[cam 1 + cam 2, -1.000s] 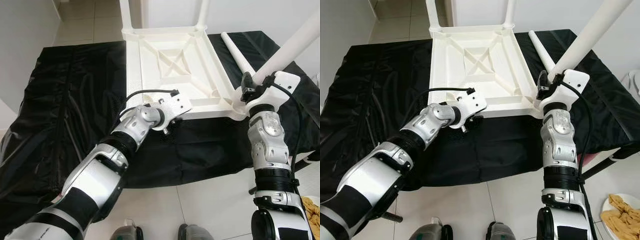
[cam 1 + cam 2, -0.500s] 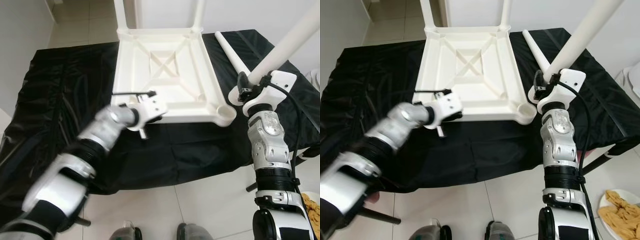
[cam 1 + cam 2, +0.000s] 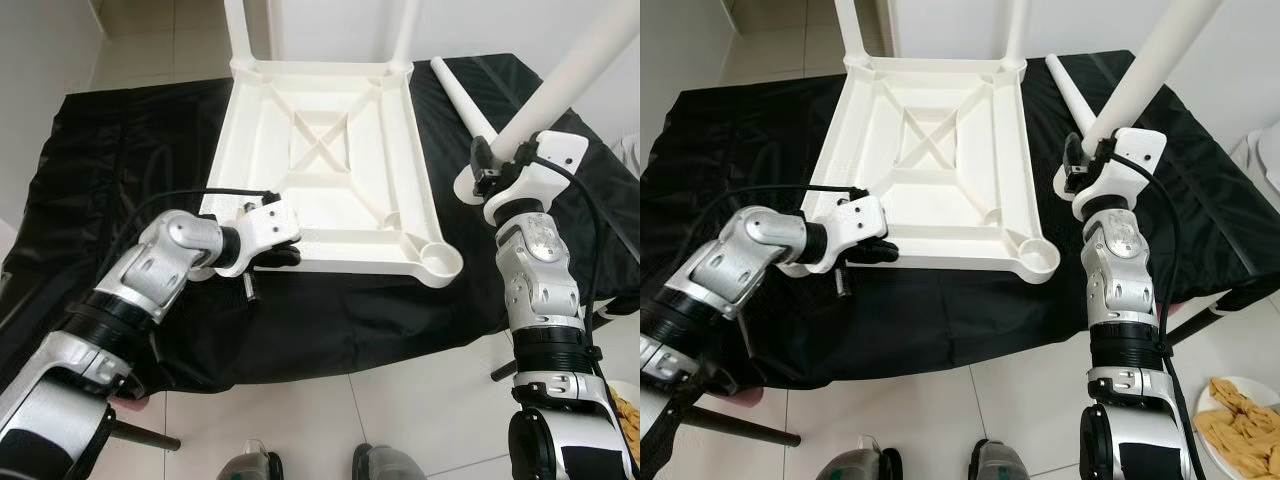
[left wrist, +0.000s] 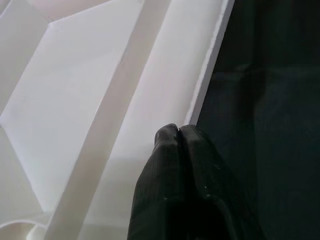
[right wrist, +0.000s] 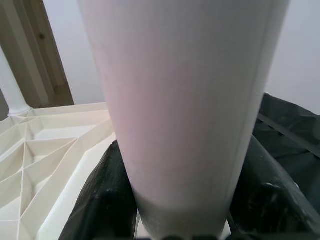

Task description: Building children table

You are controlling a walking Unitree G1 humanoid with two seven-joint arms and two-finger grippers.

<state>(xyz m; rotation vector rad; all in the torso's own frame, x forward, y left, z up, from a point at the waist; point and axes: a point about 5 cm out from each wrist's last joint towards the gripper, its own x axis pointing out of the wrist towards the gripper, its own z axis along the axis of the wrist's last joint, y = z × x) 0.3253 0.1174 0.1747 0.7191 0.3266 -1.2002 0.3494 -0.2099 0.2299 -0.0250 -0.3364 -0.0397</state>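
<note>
Black crinkled plastic sheet (image 3: 120, 150), spread over the whole work surface and hanging off its near edge above pale floor tiles (image 3: 400, 410). White square plastic children's tabletop (image 3: 340, 150), upside down at the middle of the sheet, ribbed underside up with a cross-shaped brace; two white legs (image 3: 240, 30) stand fitted in its far corners, and the near right corner shows an open round socket (image 3: 441, 262). Long white tapered plastic table leg (image 3: 1140, 70), held tilted over the right part of the sheet, just beside the tabletop's right edge, clamped between the fingers of the right gripper (image 3: 1090, 165). Second loose white tapered leg (image 3: 465, 100), lying on the sheet toward the far right corner. Left gripper (image 3: 284, 256), fingers (image 4: 175, 165) pressed together, resting at the tabletop's near left edge.
</note>
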